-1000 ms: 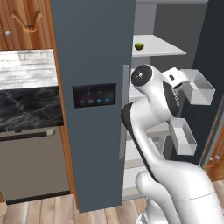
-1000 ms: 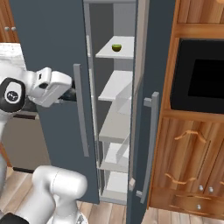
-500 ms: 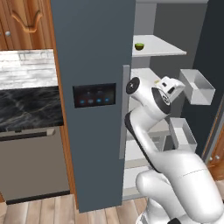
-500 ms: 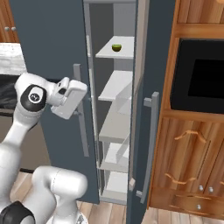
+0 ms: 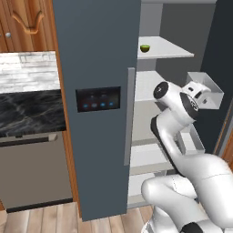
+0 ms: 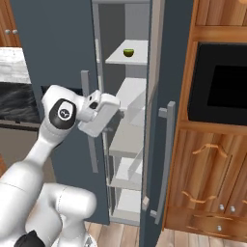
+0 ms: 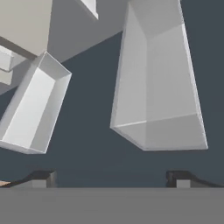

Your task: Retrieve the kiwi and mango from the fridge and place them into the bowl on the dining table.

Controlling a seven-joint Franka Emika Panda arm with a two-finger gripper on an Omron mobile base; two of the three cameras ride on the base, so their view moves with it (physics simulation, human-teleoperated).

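My gripper [image 7: 111, 177] stands wide open with nothing in it, facing the white door bins [image 7: 159, 83] inside the fridge [image 5: 98, 68]. Kiwi [image 5: 145, 48] sits on the top shelf [image 5: 166, 49], well above my hand.

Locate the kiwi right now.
The kiwi sits alone on the fridge's top visible shelf, above the arm; the right base view shows it near that shelf's middle.

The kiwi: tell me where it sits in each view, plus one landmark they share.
Left base view: the kiwi lies upper centre-right, on the top shelf of the fridge.
Right base view: upper centre, on that same shelf.
Hand view: not in it.
Shared landmark: the pale top shelf beneath the fruit.
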